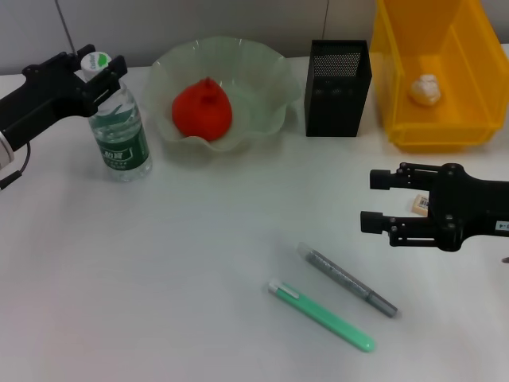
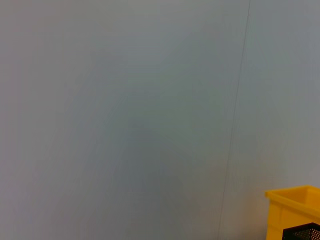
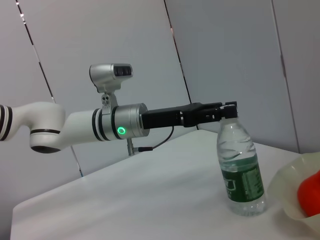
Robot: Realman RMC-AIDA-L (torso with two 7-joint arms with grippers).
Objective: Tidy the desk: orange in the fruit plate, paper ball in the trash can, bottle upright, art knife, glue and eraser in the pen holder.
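1. My left gripper (image 1: 102,70) is opening its fingers around the cap of the bottle (image 1: 119,131), which stands upright on the worktop (image 1: 159,270) beside the fruit plate (image 1: 270,95).
2. The orange (image 1: 203,110) sits in that plate; the paper ball (image 1: 425,89) lies in the trash can (image 1: 398,79).
3. My right gripper (image 1: 380,200) hovers spread wide and empty, the eraser (image 1: 420,205) just behind its fingers.
4. The pen holder (image 1: 338,87) stands between plate and trash can.

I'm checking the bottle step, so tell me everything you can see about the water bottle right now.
The bottle is clear ribbed plastic with a dark green label and a white-and-green cap. It stands upright on the white table, just left of the fruit plate and apart from it. The left gripper sits at its neck and cap, fingers on either side. How much water is inside cannot be judged.
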